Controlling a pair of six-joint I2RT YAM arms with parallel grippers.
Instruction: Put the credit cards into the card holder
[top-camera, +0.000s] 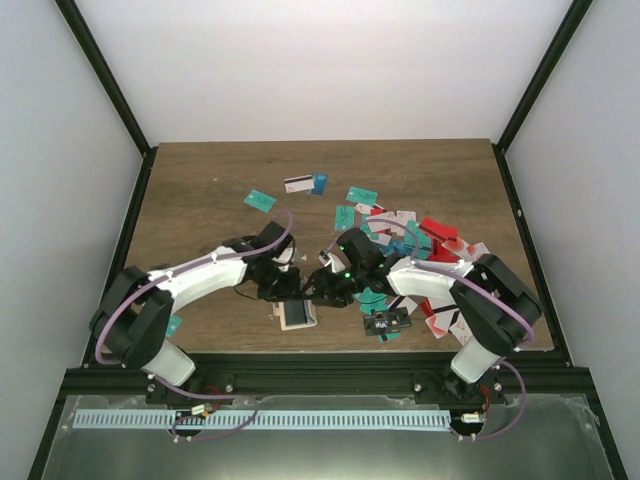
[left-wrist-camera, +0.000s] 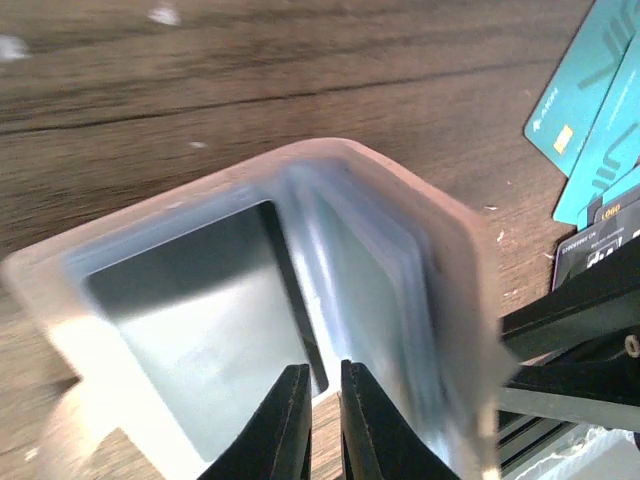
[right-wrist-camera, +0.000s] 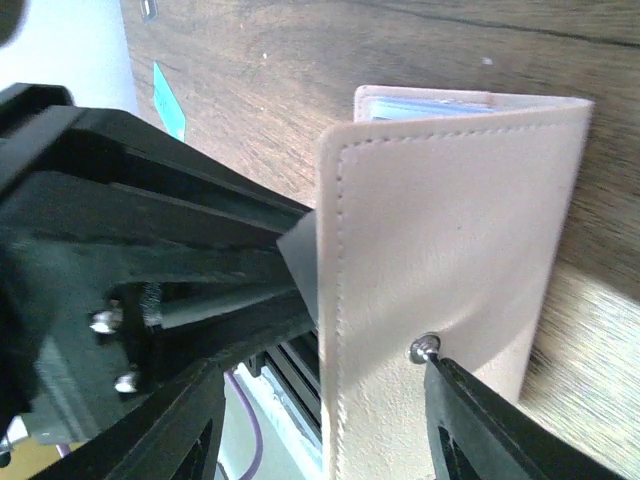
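Observation:
The tan card holder (top-camera: 297, 318) lies open with one cover raised near the table's front middle. In the left wrist view I look into the card holder (left-wrist-camera: 455, 300), where blue-grey card edges (left-wrist-camera: 375, 270) sit in its sleeves. My left gripper (left-wrist-camera: 325, 368) is at its mouth, jaws a narrow slit apart, bare wood showing between them. My right gripper (right-wrist-camera: 322, 362) is open; one fingertip (right-wrist-camera: 440, 372) touches the snap stud on the holder's outer cover (right-wrist-camera: 450, 230). Credit cards (top-camera: 420, 245) lie scattered to the right.
Loose teal cards (top-camera: 259, 200) and a white one (top-camera: 297, 185) lie further back. A black card (top-camera: 388, 322) lies by the right arm, and teal cards (left-wrist-camera: 590, 90) lie close beside the holder. Black frame rails border the wooden table (top-camera: 200, 180).

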